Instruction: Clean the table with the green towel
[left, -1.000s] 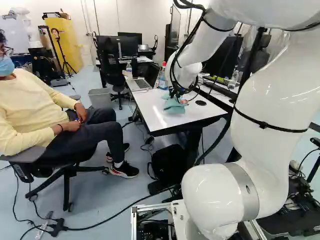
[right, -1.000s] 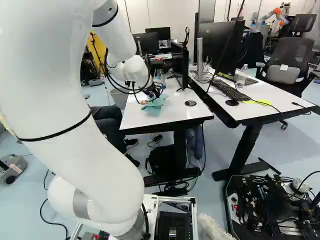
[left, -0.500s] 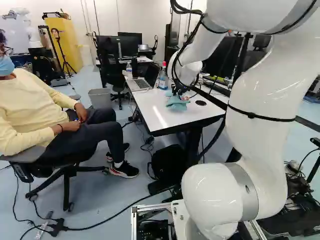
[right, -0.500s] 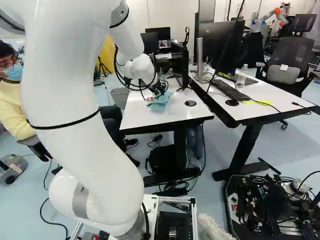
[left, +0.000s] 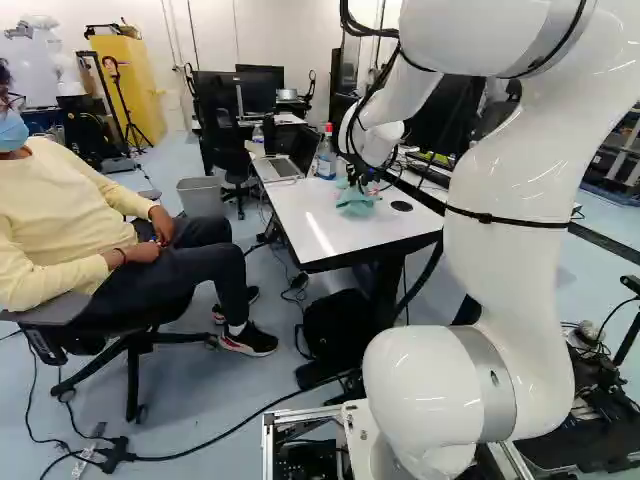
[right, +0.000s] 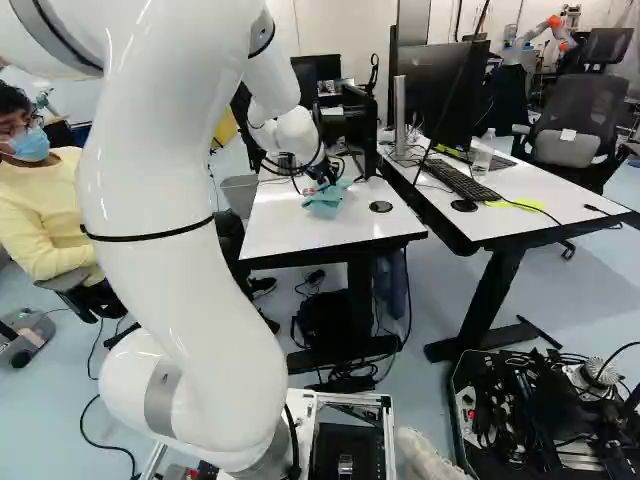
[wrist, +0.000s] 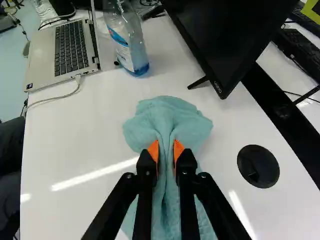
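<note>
In the left base view my gripper (left: 358, 178) is over the white table (left: 310, 222), low at its surface. The green towel (left: 356, 203) lies bunched on the tabletop under it. Seen from the wrist, the gripper (wrist: 165, 152) is shut on a pinched fold of the towel (wrist: 170, 117), an orange pad on either side. Cloth spreads out ahead of the fingers and beneath them. Some of the towel is hidden behind the black fingers.
A laptop (wrist: 62, 52), its cable and a clear bottle (wrist: 127, 42) with blue liquid stand ahead of the gripper. A monitor (wrist: 225, 35) stands beside them, and a round black grommet (wrist: 258, 166) sits in the tabletop. A seated person is left of the table in the left base view.
The arm has swung, its upper links shifting left in the left base view and right in the right one. The gripper and towel have moved a little farther back over the tabletop, still together.
</note>
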